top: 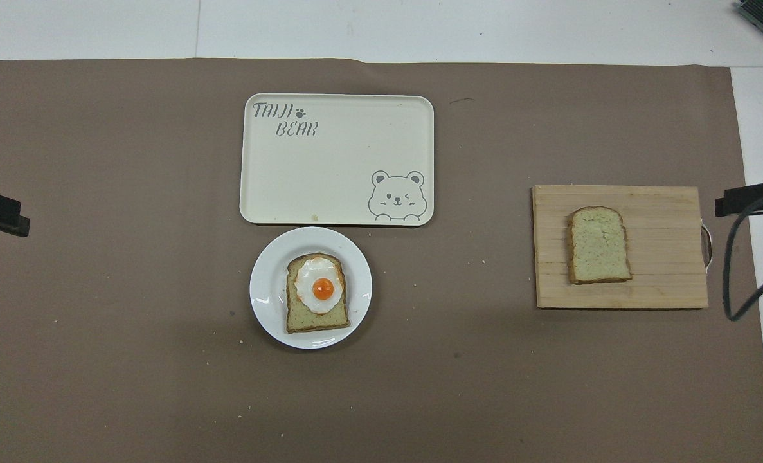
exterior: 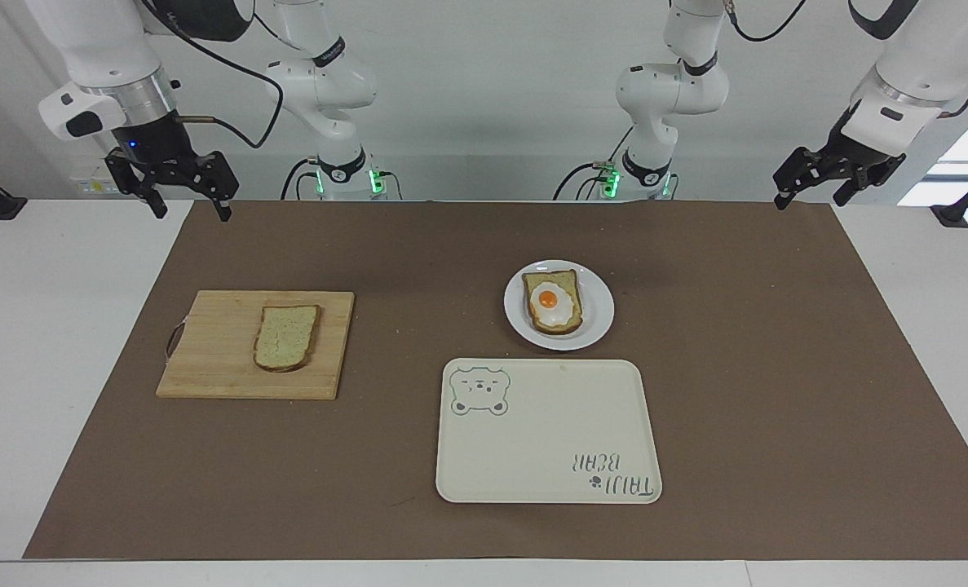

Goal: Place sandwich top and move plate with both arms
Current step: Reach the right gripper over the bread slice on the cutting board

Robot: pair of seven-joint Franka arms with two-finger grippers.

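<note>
1. A white tabletop (exterior: 68,342) carries a wide brown mat (exterior: 777,367); a pale wall and the two arm bases stand at the robots' end.
2. The right hand (exterior: 190,205) hangs in the air by the middle of the mat's side edge at the right arm's end of the tabletop. Its fingers are spread wide apart and hold nothing.
3. A wooden board (exterior: 214,359) lies flat on the mat toward the right arm's end, with a small handle on its outer edge.
4. The sandwich top (exterior: 286,337) lies flat on the board, near its middle. It is a pale speckled slice with a brown crust, and nothing touches it.
5. A cream tray (exterior: 549,440) with a bear drawing and lettering lies near the middle of the mat, farther from the robots than the plate. Nothing lies on it.
6. The plate (exterior: 597,318), round and white, sits just beside the tray's edge on the side nearer the robots. In the overhead view the two rims look almost touching.
7. On the plate rests a bread slice (exterior: 561,324) bearing a fried egg (exterior: 550,301) with an orange yolk.
8. The left hand (exterior: 810,194) hangs by the middle of the mat's side edge at the left arm's end, well apart from the plate. Its fingers are also spread open and empty.
</note>
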